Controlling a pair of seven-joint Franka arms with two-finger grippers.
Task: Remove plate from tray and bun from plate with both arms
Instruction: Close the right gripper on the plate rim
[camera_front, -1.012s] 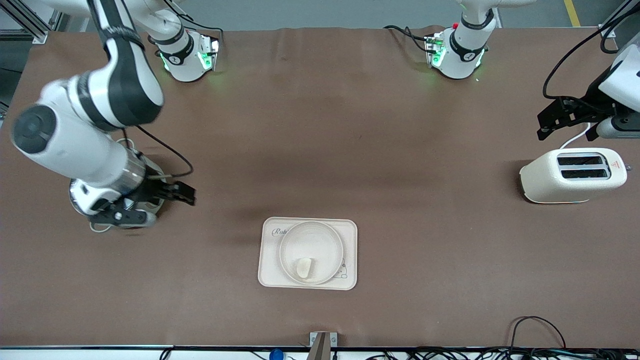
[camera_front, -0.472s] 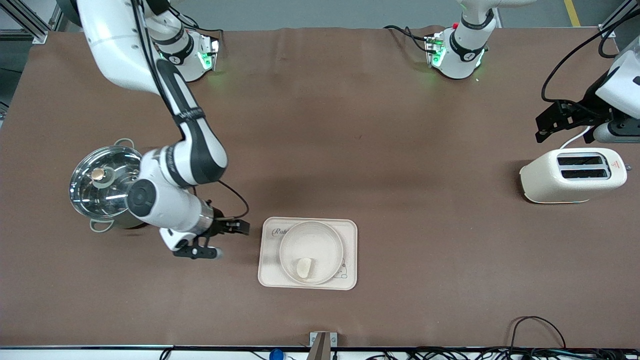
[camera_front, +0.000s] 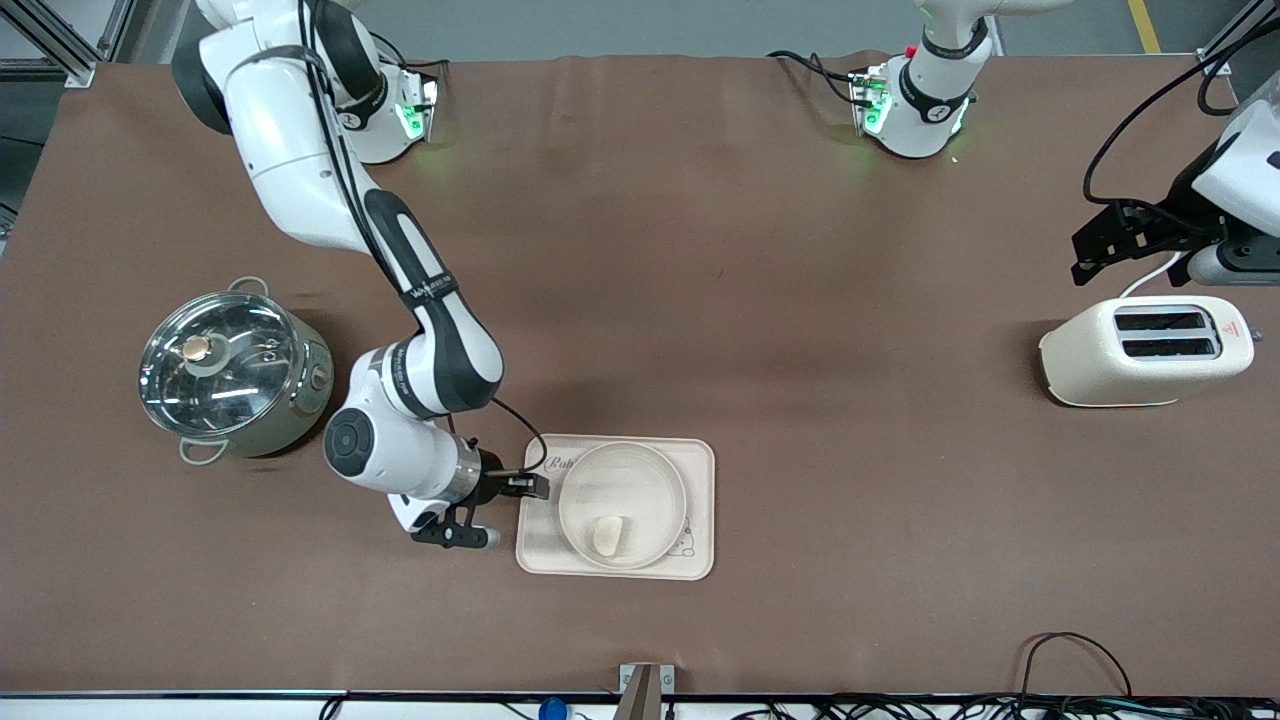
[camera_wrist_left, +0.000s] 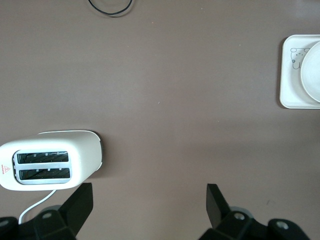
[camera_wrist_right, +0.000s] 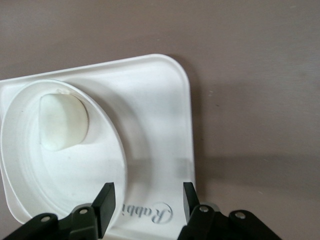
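Tray (camera_wrist_right: 165, 125) – script print "Rabbi", cut off by plate.

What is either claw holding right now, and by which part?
Nothing. The right claw is open over the tray's edge beside the plate; the bun lies untouched in it. The left claw waits open by the toaster.

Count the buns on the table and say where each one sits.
1. The bun lies in the plate on the tray, toward the plate's rim nearer the front camera. The closed pot could hide more.
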